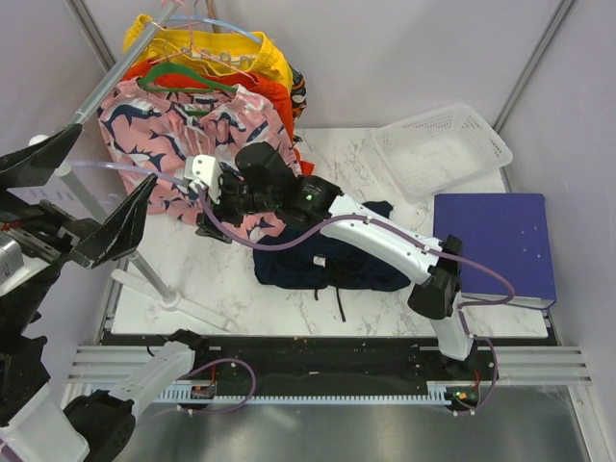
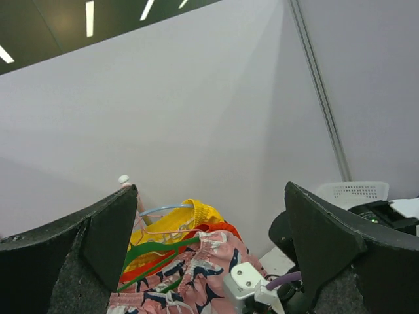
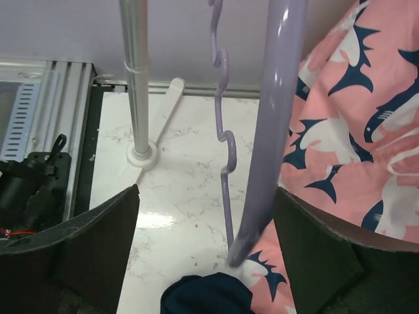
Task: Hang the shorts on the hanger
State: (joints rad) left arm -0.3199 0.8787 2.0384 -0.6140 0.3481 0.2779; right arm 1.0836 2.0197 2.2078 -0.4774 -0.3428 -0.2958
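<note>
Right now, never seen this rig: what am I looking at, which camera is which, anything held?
Two robot arms stand at the near edge of a marble table. One picture looks down from overhead; the other two come from cameras on each wrist. The left gripper is raised, open and empty. The right gripper is open beside the pink shark-print shorts, with a pale hanger between its fingers, not clamped. The navy shorts lie flat on the table. A white basket and a blue box sit to the right.
</note>
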